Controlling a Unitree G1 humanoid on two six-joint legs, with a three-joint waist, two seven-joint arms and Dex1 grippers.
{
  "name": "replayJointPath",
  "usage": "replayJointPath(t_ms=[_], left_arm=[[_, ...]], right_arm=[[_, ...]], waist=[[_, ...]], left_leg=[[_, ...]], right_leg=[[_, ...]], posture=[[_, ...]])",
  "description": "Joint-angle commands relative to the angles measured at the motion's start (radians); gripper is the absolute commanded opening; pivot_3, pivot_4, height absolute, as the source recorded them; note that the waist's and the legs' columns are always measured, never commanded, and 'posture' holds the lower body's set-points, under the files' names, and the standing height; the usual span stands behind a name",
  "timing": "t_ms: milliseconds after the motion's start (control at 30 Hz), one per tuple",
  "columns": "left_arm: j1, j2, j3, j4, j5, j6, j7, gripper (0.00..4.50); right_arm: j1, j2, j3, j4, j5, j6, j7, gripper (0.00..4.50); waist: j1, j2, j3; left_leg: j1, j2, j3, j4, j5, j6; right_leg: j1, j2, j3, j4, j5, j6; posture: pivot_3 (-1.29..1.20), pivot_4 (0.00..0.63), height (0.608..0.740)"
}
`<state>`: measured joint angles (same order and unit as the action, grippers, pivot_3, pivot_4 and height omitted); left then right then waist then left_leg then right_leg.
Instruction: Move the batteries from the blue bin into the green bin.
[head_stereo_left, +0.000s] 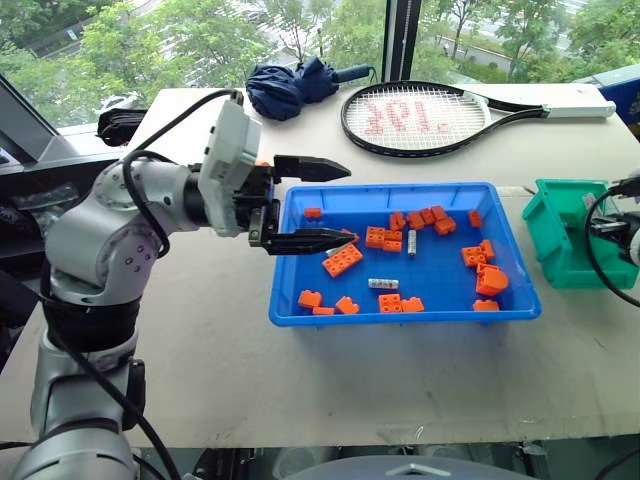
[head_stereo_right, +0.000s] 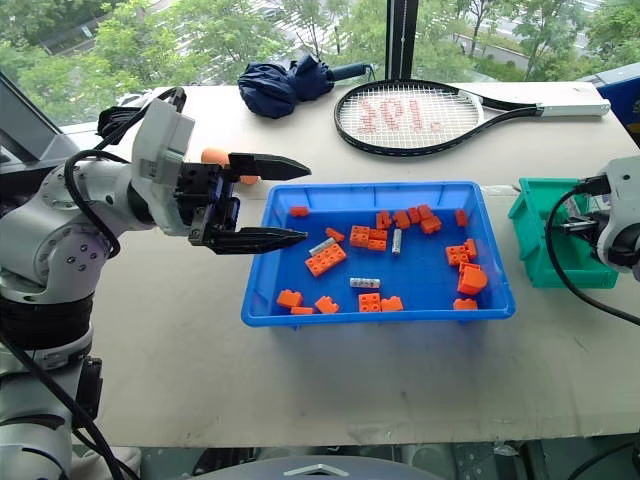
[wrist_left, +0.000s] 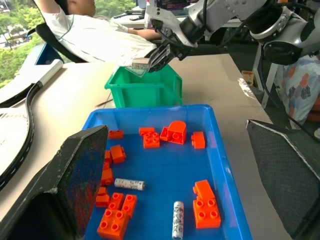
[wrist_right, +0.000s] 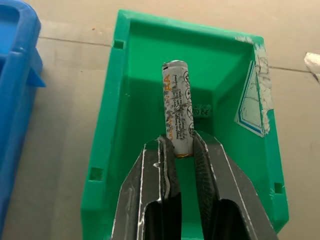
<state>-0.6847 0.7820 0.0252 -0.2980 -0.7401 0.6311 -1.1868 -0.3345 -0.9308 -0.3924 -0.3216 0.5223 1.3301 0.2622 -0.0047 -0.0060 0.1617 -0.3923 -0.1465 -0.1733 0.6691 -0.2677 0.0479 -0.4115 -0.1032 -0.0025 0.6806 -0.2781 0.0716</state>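
Battery (wrist_right: 177, 112) sits pinched by its end between the right hand's (wrist_right: 182, 150) fingers, above the green bin (wrist_right: 130, 75). Risk: released tilted, it may strike the rim and roll onto the counter (head_stereo_left: 250, 380). Left hand (head_stereo_left: 318, 205) hangs spread, empty, over the blue bin (head_stereo_left: 300, 318), where three batteries (head_stereo_left: 383, 284) lie.

A tennis racket (head_stereo_left: 425, 118) with red marks on its strings lies along the far edge of the pale tabletop (head_stereo_left: 200, 370), its white handle toward the far right corner. A folded navy umbrella (head_stereo_left: 290, 85) rests just beside the racket head. Behind the tabletop, windows look onto green trees (head_stereo_left: 200, 35). A person in a white shirt (wrist_left: 95, 35) sits at a desk beyond.
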Motion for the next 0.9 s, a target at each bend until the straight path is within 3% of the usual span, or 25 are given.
replayJointPath(t_ms=[33,200,333,433,633,900], left_arm=[[-0.036,0.001,0.009,-0.001,0.007,-0.012,0.003,4.5],[0.017,0.059,0.015,0.006,0.051,-0.043,-0.052,4.5],[0.102,0.134,0.014,0.052,0.125,-0.11,-0.112,4.5],[0.164,0.174,0.031,0.116,0.181,-0.174,-0.143,4.5],[0.214,0.206,0.074,0.153,0.19,-0.206,-0.171,4.5],[0.233,0.217,0.097,0.14,0.179,-0.203,-0.17,4.5]], right_arm=[[-0.005,-0.028,-0.001,0.031,-0.059,-0.112,0.025,2.05],[-0.032,-0.07,0.017,-0.025,-0.038,-0.15,0.115,4.39],[-0.172,-0.017,0.075,-0.133,0.094,-0.035,0.171,4.39],[-0.271,0.194,0.164,-0.184,0.121,0.07,0.074,4.39],[-0.25,0.514,0.341,-0.215,0.031,0.121,-0.105,4.39],[-0.208,0.592,0.486,-0.157,-0.068,0.059,-0.153,4.39]], waist=[[-0.002,0.0,0.0],[-0.012,0.001,0.0],[-0.018,0.002,0.0],[-0.017,-0.001,-0.001],[0.002,-0.001,-0.001],[-0.012,-0.001,-0.001]], left_leg=[[-0.001,0.0,0.0,0.0,0.0,0.0],[-0.001,0.0,0.0,0.0,0.0,0.0],[0.0,0.001,0.001,-0.001,0.0,0.0],[0.0,0.004,0.0,-0.001,0.0,0.0],[-0.006,0.003,-0.001,0.0,0.0,0.0],[-0.005,0.002,-0.001,0.0,0.0,-0.001]], right_leg=[[0.0,0.0,0.0,0.0,0.0,0.0],[-0.001,0.0,0.0,0.0,0.0,0.0],[-0.002,0.001,0.001,0.0,0.0,0.0],[-0.001,0.003,0.001,-0.002,0.001,-0.002],[-0.006,0.004,0.0,-0.002,0.002,-0.003],[-0.006,0.004,0.001,0.0,0.002,-0.002]], posture=[[0.0,0.15,0.74],[0.0,0.15,0.74],[0.0,0.15,0.74],[0.0,0.15,0.74],[0.0,0.15,0.74],[0.0,0.15,0.74]])
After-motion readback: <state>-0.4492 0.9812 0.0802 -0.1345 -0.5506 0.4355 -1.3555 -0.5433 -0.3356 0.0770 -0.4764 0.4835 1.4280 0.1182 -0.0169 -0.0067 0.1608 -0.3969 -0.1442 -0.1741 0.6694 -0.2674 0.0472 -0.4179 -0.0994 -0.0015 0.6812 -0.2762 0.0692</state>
